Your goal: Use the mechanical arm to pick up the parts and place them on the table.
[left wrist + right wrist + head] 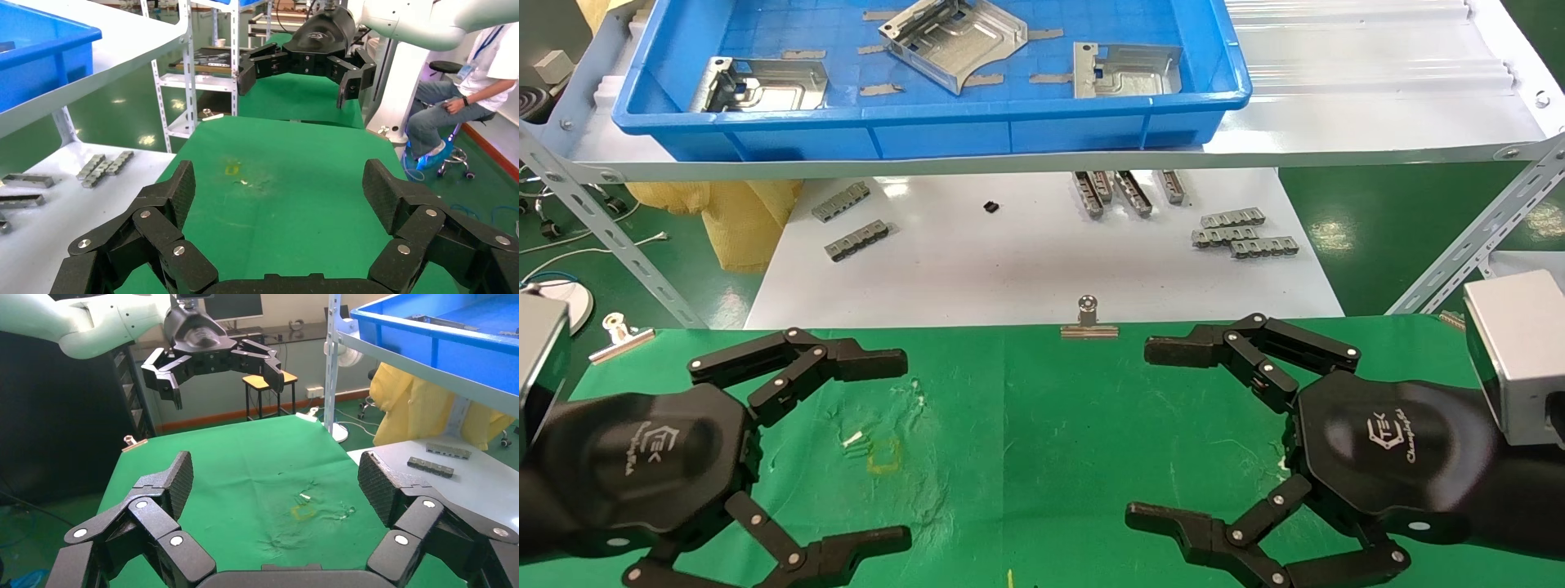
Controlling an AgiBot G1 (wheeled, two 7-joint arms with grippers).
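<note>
Three silver stamped parts lie in a blue bin (pixel 928 110) on the upper shelf: one at the left (pixel 764 84), one tilted in the middle (pixel 952 41), one at the right (pixel 1125 69). My left gripper (pixel 903 449) hovers open and empty over the left of the green table (pixel 1042 425). My right gripper (pixel 1140 433) hovers open and empty over its right side. The two face each other. In the left wrist view my left gripper (pixel 281 190) is wide open over bare cloth, with the right gripper (pixel 303 67) beyond. The right wrist view shows my right gripper (pixel 275 481) likewise, with the left gripper (pixel 214 364) beyond.
The white shelf (pixel 1377 122) overhangs a glossy white board (pixel 1026 269) with grey ridged strips (pixel 1242 233). Binder clips (pixel 1088 322) (pixel 621 339) grip the cloth's far edge. Slanted shelf braces (pixel 1475 237) stand at both sides. A person (pixel 453 110) sits beyond the table.
</note>
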